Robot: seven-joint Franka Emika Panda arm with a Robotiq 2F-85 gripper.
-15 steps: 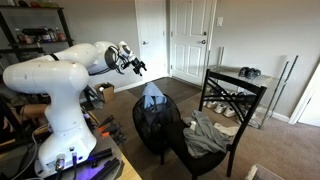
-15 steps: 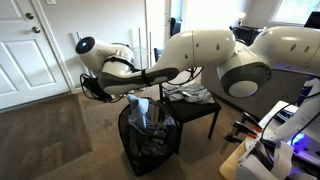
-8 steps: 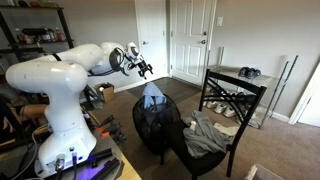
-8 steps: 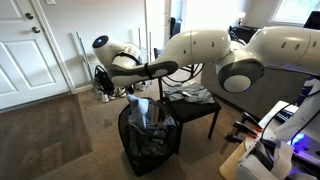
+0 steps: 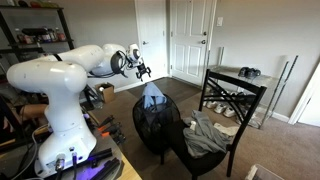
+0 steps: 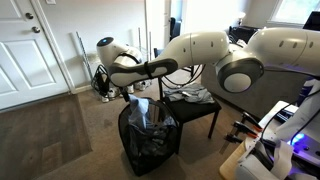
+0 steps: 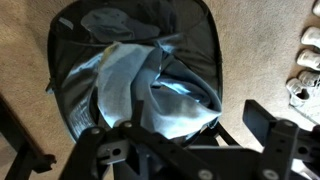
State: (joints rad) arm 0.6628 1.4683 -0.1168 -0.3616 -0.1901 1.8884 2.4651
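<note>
A black mesh hamper (image 5: 157, 128) (image 6: 148, 142) stands on the carpet. Blue and grey clothes (image 5: 152, 96) (image 6: 141, 108) poke out of its top. In the wrist view I look down into the hamper (image 7: 62, 95), where the crumpled clothes (image 7: 125, 85) fill it. My gripper (image 5: 143, 70) (image 6: 101, 84) (image 7: 180, 140) hangs open in the air above and to one side of the hamper. It touches nothing and nothing is between its fingers (image 7: 265, 122).
A black chair (image 5: 240, 105) with grey clothes (image 5: 208, 135) draped over its seat stands right beside the hamper. Shoes (image 7: 303, 80) lie on the carpet nearby. White doors (image 5: 190, 40) close the back of the room. The robot base (image 5: 60, 110) and a desk edge lie in front.
The arm has moved down a little above the hamper over the last second. The jaws have stayed open and the clothes have not moved.
</note>
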